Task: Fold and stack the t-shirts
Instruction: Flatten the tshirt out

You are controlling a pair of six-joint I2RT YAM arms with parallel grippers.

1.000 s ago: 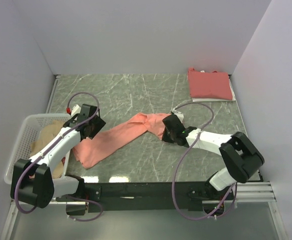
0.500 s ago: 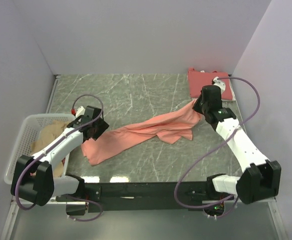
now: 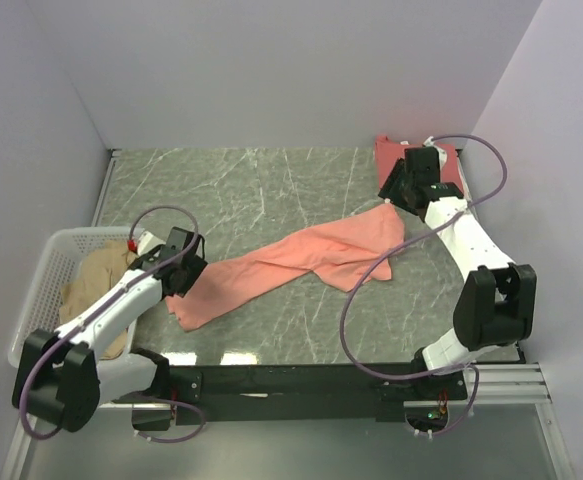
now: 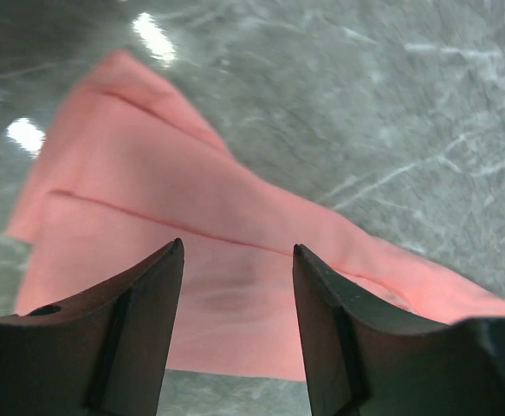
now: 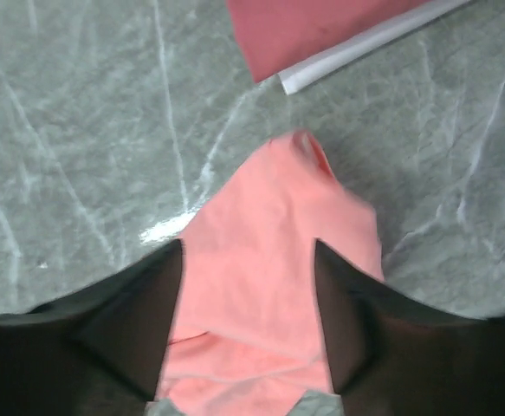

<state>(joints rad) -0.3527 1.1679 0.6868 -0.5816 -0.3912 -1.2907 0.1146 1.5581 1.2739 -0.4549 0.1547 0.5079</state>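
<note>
1. I count three t-shirts, one basket, two grippers, all on one green marbled table [image 3: 261, 185].
2. Far left: white lattice basket [image 3: 43, 262] at the table's left edge; the tan t-shirt [image 3: 93, 283] lies crumpled inside it.
3. Left gripper [image 4: 237, 246]: jaws about half open, nothing between them; it hangs above the near-left end of the salmon t-shirt [image 3: 306, 255]; I can't tell whether the tips touch the cloth.
4. Centre: the salmon t-shirt lies stretched in a long diagonal band from near-left to far-right, mostly flat on the table, creased lengthwise, unfolded.
5. Right gripper [image 5: 248, 247]: jaws apart, roughly mid-width; the far-right end of the salmon t-shirt is still lifted off the table at the fingertips, just being let go.
6. Far right corner: the coral-red t-shirt [image 5: 321, 26] lies folded flat; a white strip [image 5: 369, 45] shows along its near edge; the right arm partly hides it from the top camera; it sits near the salmon t-shirt's tip, not touching.
</note>
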